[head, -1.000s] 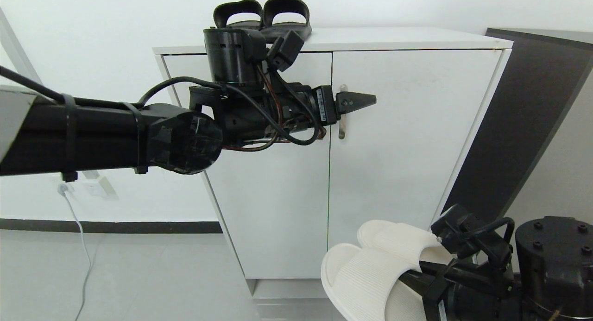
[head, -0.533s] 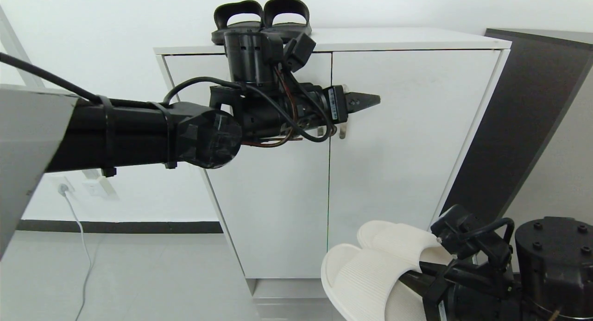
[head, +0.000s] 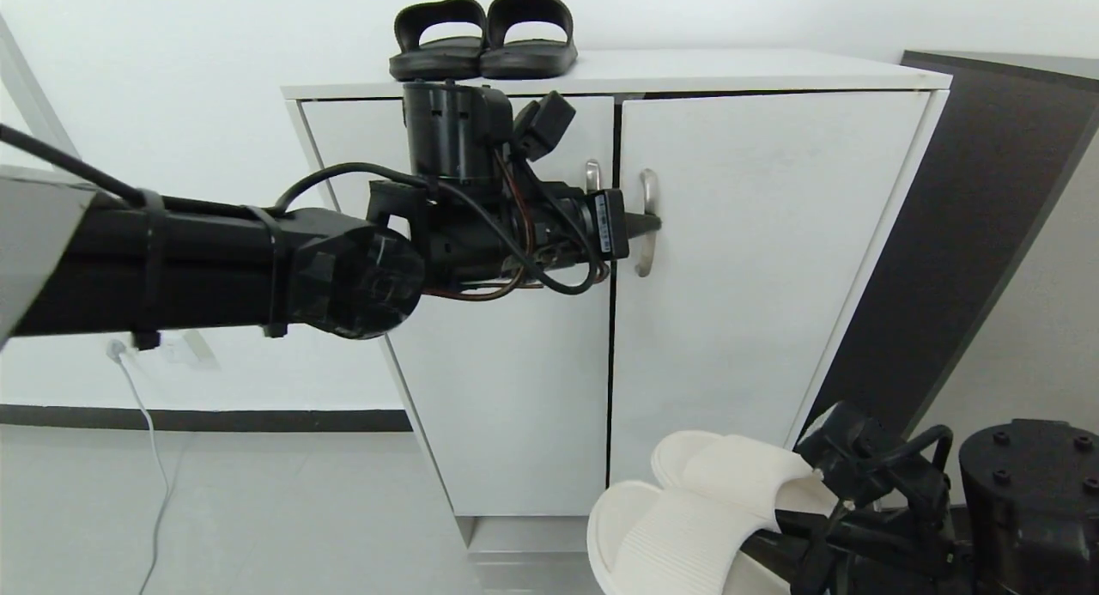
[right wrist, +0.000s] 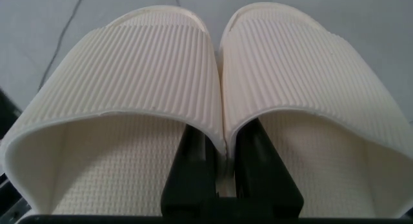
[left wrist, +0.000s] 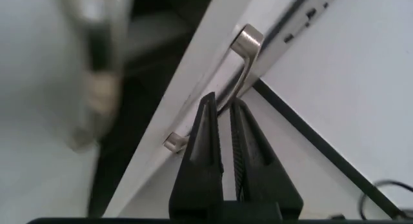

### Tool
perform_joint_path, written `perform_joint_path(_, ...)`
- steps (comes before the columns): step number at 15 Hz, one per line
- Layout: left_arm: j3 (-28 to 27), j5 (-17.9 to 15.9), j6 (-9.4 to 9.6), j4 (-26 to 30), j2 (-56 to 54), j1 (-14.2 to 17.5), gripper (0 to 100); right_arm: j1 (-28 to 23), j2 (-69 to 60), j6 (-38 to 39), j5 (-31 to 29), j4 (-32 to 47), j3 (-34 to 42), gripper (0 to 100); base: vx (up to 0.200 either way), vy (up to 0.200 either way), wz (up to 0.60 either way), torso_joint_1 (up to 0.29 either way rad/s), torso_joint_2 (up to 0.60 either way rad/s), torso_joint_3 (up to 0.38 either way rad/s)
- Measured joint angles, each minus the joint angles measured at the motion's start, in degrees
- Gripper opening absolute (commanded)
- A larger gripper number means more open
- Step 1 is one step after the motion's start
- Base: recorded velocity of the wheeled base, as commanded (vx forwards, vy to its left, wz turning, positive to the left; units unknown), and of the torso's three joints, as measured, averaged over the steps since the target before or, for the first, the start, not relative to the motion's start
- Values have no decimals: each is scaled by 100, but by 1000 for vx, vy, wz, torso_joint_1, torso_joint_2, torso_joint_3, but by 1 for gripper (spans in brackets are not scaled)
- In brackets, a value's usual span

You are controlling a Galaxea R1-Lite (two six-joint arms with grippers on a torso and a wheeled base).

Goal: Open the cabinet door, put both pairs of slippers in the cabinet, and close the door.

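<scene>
The white cabinet (head: 755, 303) has two doors. Its right door stands slightly ajar, with a dark gap along its top and inner edge. My left gripper (head: 650, 224) (left wrist: 222, 101) is at that door's metal handle (head: 646, 191) (left wrist: 248, 42), fingers nearly together on the handle bar. A pair of black slippers (head: 485, 37) rests on the cabinet top. At lower right, my right gripper (head: 777, 522) (right wrist: 222, 146) is shut on the touching inner walls of the white slippers (head: 687, 509) (right wrist: 155, 69), one finger inside each.
The left door's handle (head: 591, 174) sits just beside my left wrist. A wall socket (head: 116, 350) and its cord (head: 156, 475) hang at the left. A dark panel (head: 970, 234) flanks the cabinet's right side. Bare floor lies before the cabinet.
My left gripper has drawn back and down onto the right door's handle, and that door has come ajar. The white slippers sit slightly lower in the picture.
</scene>
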Motion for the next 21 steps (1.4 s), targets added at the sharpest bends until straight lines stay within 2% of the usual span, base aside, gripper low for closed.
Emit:
perform_joint_path(2, 463, 9, -2, 2, -394, -152, 0, 62, -99, -191, 288, 0, 155, 0, 0, 0, 0, 0, 0, 0)
perform_joint_path(7, 1527, 195, 26, -23, -1424, -569, 0, 222, -251, -391, 345, -5, 347, 0, 0, 0, 0, 0, 0, 0)
perform_joint_path(9, 2050, 211, 22, -63, -1830, -583, 0, 226, -251, -391, 345, -5, 363, 0, 0, 0, 0, 0, 0, 0)
perform_joint_path(12, 2533, 124, -11, -644, -2149, -279, 0, 230, -251, -391, 346, -2, 363, 0, 0, 0, 0, 0, 0, 0)
perform_joint_path(16, 2352, 0, -27, -1173, -1648, -137, 0, 372, -261, -400, 346, 5, 455, 0, 0, 0, 0, 0, 0, 0)
perform_joint_path(18, 2074, -7, -38, -1432, -1242, -137, 0, 422, -272, -400, 346, 5, 491, 0, 0, 0, 0, 0, 0, 0)
perform_joint_path(21, 1423, 22, -88, -1506, -549, -243, 0, 446, -269, -400, 349, 11, 516, 0, 0, 0, 0, 0, 0, 0)
